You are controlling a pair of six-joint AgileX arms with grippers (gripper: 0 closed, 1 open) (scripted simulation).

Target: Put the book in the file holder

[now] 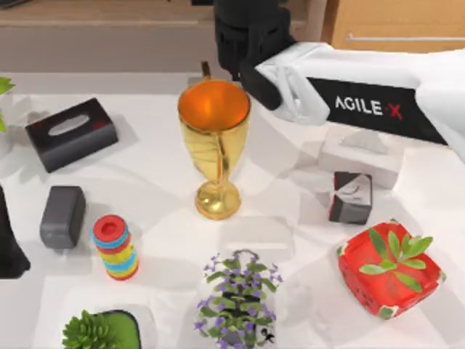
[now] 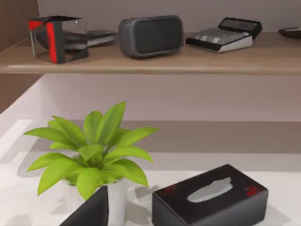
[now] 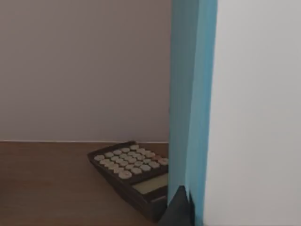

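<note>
The right arm [image 1: 378, 109] hides its fingers at twelve o'clock of the worktop [image 1: 305, 218]; the book [image 3: 225, 94] is cut off, a dark fingertip [image 3: 176, 209] touching it; their grip cannot be told.

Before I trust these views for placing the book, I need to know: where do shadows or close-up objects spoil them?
Top view: soft shadows fan right of the gold cup; the right arm covers the table's far edge. Right wrist view: a pale blue and white slab crowds the lens, hiding half. Left wrist view: evenly lit, black tissue box clear.

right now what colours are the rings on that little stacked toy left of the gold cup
Red on top, then blue, yellow, blue and red bands on the stacked ring toy, clearest in the top view.
</note>
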